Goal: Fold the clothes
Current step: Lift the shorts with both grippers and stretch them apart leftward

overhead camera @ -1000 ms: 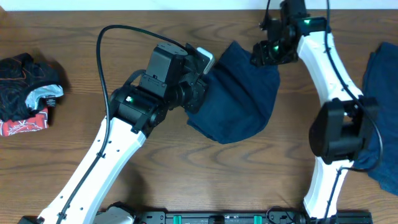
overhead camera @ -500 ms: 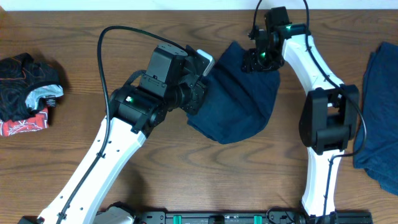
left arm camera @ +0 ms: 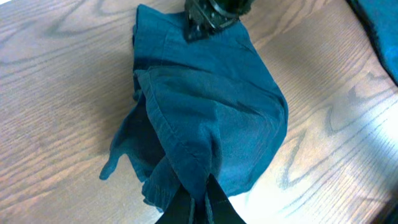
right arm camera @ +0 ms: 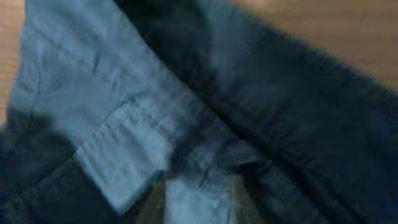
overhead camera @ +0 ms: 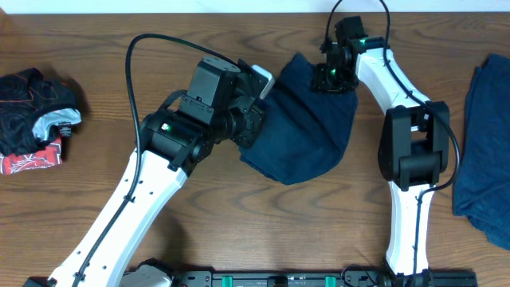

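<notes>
Spreading step, I'd say: navy shorts (overhead camera: 307, 131) sit bunched just 1 o'clock of the tabletop (overhead camera: 96, 48) middle, left gripper (left arm camera: 200, 200) pinching their 9 o'clock edge and right gripper (right arm camera: 198, 194) closing on the 1 o'clock corner, so next I'd pull them flat.

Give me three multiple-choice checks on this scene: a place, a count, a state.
1. Where does the second blue garment lie?
A. right edge of the table
B. left edge
C. under the left arm

2. How many separate cloth heaps show overhead?
A. one
B. two
C. three

3. The left end effector is:
A. open over bare wood
B. shut on the navy shorts
C. open, lying flat

Key:
1 A, it shows at the overhead view's right side.
2 C, the shorts, that garment and the dark pile at left.
3 B, it pinches a shorts fold.
</notes>
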You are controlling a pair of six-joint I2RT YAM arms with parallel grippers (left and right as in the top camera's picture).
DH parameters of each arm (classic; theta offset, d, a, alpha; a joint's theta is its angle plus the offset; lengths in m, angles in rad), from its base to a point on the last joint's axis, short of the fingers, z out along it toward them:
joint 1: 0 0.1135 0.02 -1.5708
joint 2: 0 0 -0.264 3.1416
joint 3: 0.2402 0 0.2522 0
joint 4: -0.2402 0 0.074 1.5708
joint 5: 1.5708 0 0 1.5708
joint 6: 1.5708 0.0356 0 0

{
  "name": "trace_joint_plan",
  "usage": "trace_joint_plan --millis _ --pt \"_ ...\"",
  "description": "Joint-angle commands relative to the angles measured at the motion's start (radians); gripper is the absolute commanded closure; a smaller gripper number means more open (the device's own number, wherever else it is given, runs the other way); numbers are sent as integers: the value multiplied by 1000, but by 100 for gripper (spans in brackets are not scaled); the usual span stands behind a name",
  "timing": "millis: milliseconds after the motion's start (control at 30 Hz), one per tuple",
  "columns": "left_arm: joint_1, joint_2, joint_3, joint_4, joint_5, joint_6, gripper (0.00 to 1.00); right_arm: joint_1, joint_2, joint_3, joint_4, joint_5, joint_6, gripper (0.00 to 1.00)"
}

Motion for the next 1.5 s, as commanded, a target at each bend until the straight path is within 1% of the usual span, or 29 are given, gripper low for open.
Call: trace_joint_plan --millis 0,67,133,167,200,233,267,400,467,600,767,900,1133,1367,1467 --pt "4 -20 11 -22 -13 6 94 3 7 7 26 11 79 87" --pt "4 -20 11 -34 -13 6 94 3 7 7 37 10 95 88" --pt "4 -20 11 -39 -13 6 94 3 7 7 36 11 96 84" --pt "4 -20 11 -40 -13 6 94 3 7 7 36 10 95 84" --pt "4 -20 11 -40 -13 6 94 3 7 7 35 12 95 89" --pt "4 -20 11 -38 -13 6 94 3 7 7 35 14 95 98" --pt "4 -20 11 -37 -13 6 94 3 7 7 35 14 95 99" --pt "4 -20 11 -35 -12 5 94 2 7 7 42 19 96 99" --pt "4 -20 11 -35 -12 5 94 -2 5 8 49 37 118 99" --pt "4 -20 11 -35 -13 5 94 -17 -28 17 62 63 127 99" --pt "4 -20 11 -23 -13 6 94 -74 -162 59 26 109 117 99" --pt "4 -20 11 -21 -13 6 94 -124 -302 66 7 171 117 99" --pt "4 -20 11 -2 -14 10 94 -194 -514 66 -79 189 139 99" --pt "5 -20 11 62 -179 9 94 -204 -594 66 -224 283 147 99" --pt "21 -20 11 101 -267 9 94 -204 -600 66 -243 288 133 99"
